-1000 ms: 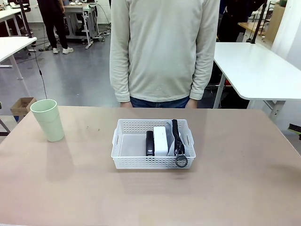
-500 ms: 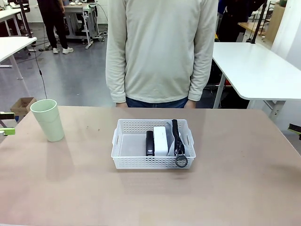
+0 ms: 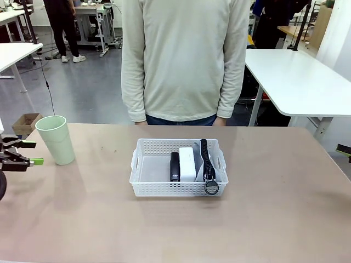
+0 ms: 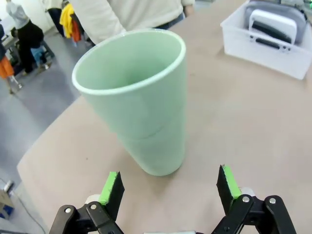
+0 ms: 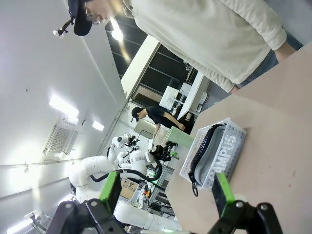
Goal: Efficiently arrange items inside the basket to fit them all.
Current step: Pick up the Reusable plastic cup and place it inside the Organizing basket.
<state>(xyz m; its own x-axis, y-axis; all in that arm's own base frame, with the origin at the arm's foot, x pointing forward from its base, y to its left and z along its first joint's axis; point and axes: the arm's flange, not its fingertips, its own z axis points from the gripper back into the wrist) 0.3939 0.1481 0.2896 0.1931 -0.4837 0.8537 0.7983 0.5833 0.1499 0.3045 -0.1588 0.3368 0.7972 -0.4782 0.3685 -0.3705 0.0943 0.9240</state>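
- The left pincer (image 4: pixel 170 180) is released, its green-padded fingers spread wide and level with the lower part of the pale green plastic cup (image 4: pixel 141 107). The cup stands just ahead of the gap, and neither pad touches it.
- The cup stands upright and outside the basket, near the bench's far left corner. In the front view the left pincer (image 3: pixel 31 153) comes in over the left edge, just beside the cup (image 3: pixel 56 139).
- The shallow white rectangular plastic basket with lattice sides (image 3: pixel 143 143) sits in the middle of the bench, well apart from the cup.
- Inside it, towards its right end, three items stand packed side by side: a small black stapler (image 3: pixel 174 166), a white rounded box device (image 3: pixel 187 163) and a grey "CAMPUS" pouch with a black zipper strap (image 5: pixel 222 148). The left half of its floor is bare.
- The step in hand looks like the reach for the cup, the one item not yet packed.
- The next move calls for easing forward until the cup sits between the pads, closing gently on its thin wall, then lifting and carrying it to the basket's free left half.
- The right pincer (image 5: pixel 165 192) hangs released with nothing between its fingers.
- A person in a pale sweater (image 3: pixel 181 60) stands at the bench's far edge.
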